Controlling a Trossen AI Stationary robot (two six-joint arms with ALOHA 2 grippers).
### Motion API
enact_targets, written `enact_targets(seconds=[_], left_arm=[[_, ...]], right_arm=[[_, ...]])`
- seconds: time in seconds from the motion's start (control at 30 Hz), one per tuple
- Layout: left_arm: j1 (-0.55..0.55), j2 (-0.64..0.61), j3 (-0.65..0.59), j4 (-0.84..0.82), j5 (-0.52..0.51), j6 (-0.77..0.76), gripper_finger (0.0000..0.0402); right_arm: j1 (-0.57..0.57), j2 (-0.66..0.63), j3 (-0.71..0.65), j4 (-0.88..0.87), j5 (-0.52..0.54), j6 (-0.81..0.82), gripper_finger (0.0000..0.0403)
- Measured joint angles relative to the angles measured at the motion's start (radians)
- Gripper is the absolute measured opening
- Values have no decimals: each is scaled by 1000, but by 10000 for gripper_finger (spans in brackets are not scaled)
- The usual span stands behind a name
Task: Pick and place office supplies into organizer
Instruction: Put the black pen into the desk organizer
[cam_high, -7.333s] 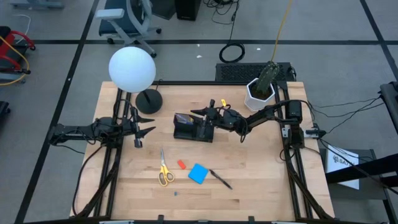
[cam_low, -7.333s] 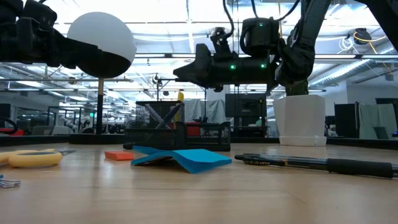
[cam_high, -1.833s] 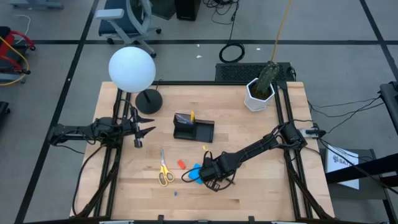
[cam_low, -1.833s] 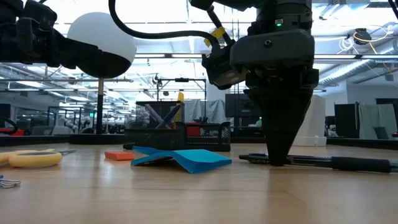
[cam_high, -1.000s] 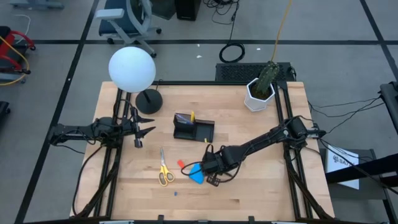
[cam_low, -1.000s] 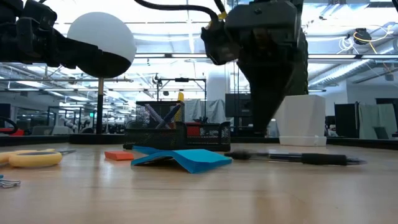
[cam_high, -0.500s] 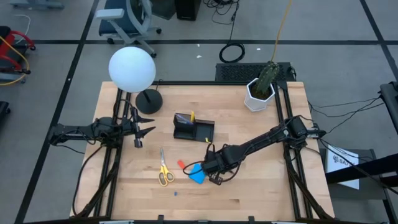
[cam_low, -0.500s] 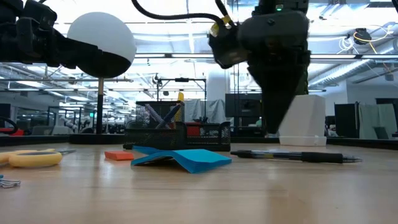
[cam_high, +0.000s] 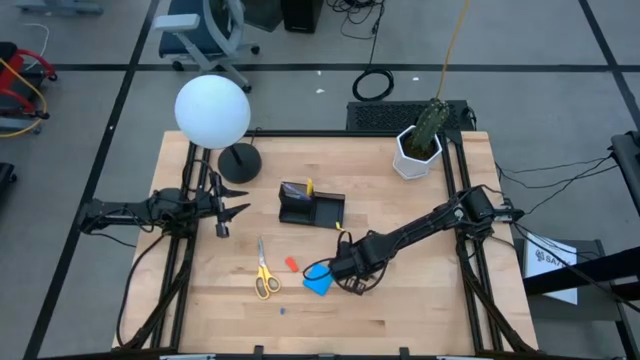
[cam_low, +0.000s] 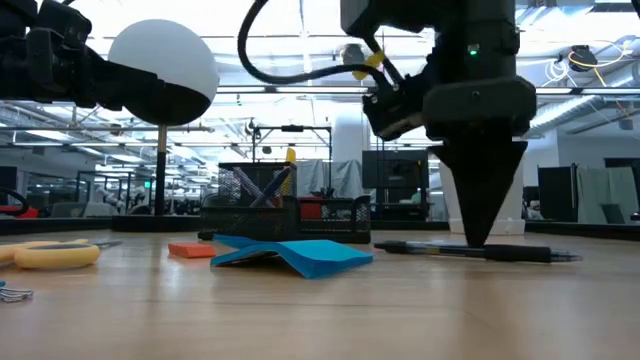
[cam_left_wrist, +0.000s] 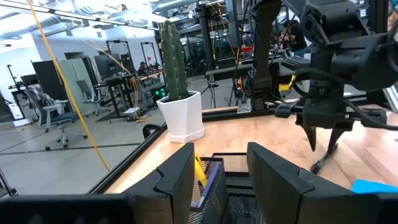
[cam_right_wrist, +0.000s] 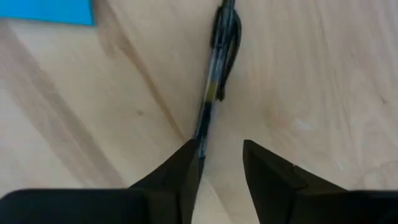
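Bare tabletop beyond right gripper, black pen.

This is a robotics lab or research workshop, a large open hall. A wooden tabletop sits on a grey floor marked with dark lines, with a rolling office chair and loose cables lying beyond it. Level across the table, more workstations with monitors, metal frames and rows of ceiling lights fill the room behind. A globe lamp and a potted cactus dress the table like a desk.
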Motion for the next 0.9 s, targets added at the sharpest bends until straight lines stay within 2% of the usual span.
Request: enact_targets(seconds=[0.17,0.3,0.6,0.9], left_arm=[[0,0,0,0,0,0,154],[0,0,0,0,0,0,154],[0,0,0,0,0,0,154],[0,0,0,0,0,0,154]], right_arm=[[0,1,-26,26,-5,-1,129],[0,0,-26,57,-60,-8,127],[11,1,-26,59,-154,102,128],[29,0,-31,67,-155,113,122]])
